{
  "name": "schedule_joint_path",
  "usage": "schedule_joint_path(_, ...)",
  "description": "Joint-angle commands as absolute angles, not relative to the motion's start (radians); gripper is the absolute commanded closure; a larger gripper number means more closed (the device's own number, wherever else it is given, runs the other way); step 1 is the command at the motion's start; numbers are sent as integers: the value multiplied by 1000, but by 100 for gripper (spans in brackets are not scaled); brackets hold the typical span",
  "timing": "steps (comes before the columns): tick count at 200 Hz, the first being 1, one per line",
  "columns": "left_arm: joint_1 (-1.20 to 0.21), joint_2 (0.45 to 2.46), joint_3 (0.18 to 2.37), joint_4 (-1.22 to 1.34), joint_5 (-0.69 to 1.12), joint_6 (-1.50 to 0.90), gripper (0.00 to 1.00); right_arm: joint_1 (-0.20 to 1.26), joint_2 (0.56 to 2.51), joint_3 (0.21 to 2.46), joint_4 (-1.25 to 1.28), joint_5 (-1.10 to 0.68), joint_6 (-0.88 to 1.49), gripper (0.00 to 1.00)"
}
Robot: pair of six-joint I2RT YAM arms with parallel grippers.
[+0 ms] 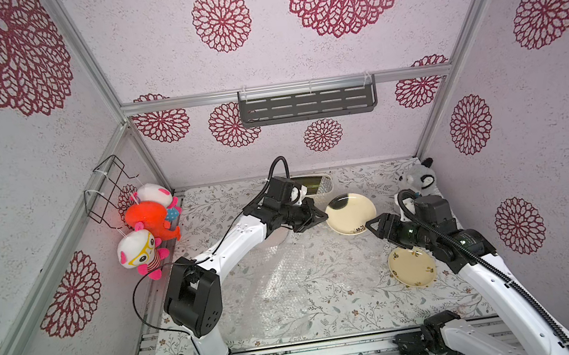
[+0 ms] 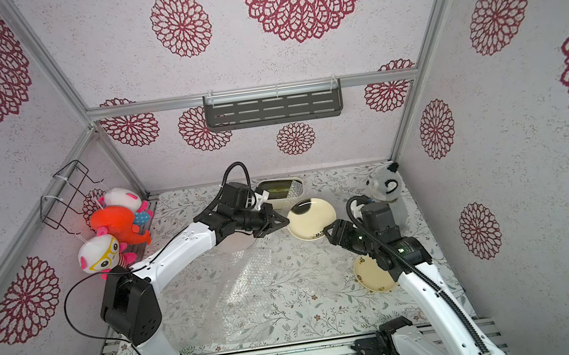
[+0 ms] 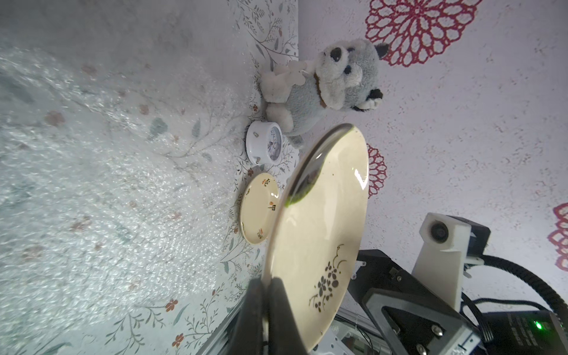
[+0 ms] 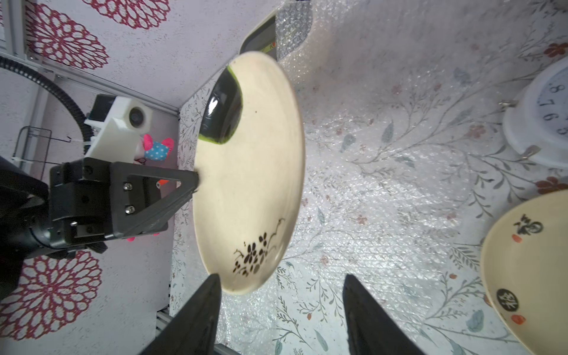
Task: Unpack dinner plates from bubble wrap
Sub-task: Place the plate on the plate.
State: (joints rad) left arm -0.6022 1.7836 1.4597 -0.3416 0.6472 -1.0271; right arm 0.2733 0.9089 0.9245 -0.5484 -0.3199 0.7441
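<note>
Booth lined with pale wallpaper [image 1: 154, 53] with crimson medallions; below, a floral tablecloth [image 1: 387, 316]. Nearest, spread flat over the middle of the cloth, the bubble wrap [image 1: 282, 287]: clear, limp and light, with no plate on it so far as can be told. Just beyond, to the right, a cream lying plate [image 1: 412, 266], bare on the cloth and partly under the right arm [image 1: 482, 271].

Farther in, the right gripper [image 4: 281, 276], jaws well apart, gripping nothing, tips just beside the near rim of the lifted plate [image 1: 350, 213]. Raised off the cloth, already out of its wrap, pinched at the opposite rim by the left gripper [image 3: 269, 285], closed tight on that thin edge.

Judged stiff, glazed and slick, weighty for an edge pinch, and breakable if dropped. Likely to pivot or slide when held at one point only. Best taken at the rim, one finger above and one below, deep enough to pass the lip, across from the present grip.

At the back, a green-topped box [image 1: 313, 184] with a corner of bubble wrap over its end, a white alarm clock [image 3: 264, 147] and a grey plush [image 1: 417, 177].
</note>
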Motion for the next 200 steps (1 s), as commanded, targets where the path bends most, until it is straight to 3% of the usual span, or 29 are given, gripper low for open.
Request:
schedule_joint_path(1,-618,1781,1464,-261,697,-1058,100,260,915,923,-463,-353,793,40)
schedule_joint_path(109,-653,1774,1428,-239,690,-1080,100,260,904,925,-498,-307,825,81)
schedule_joint_path(151,-657,1782,1437,-248,690,-1081,100,259,904,920,-526,-296,822,90)
schedule_joint_path(161,-656,1785,1437,-255,693,-1079,89,260,905,922,-533,-289,822,91)
schedule_joint_path(200,-655,1781,1426,-270,683,-1073,64,259,918,949,-587,-265,816,94)
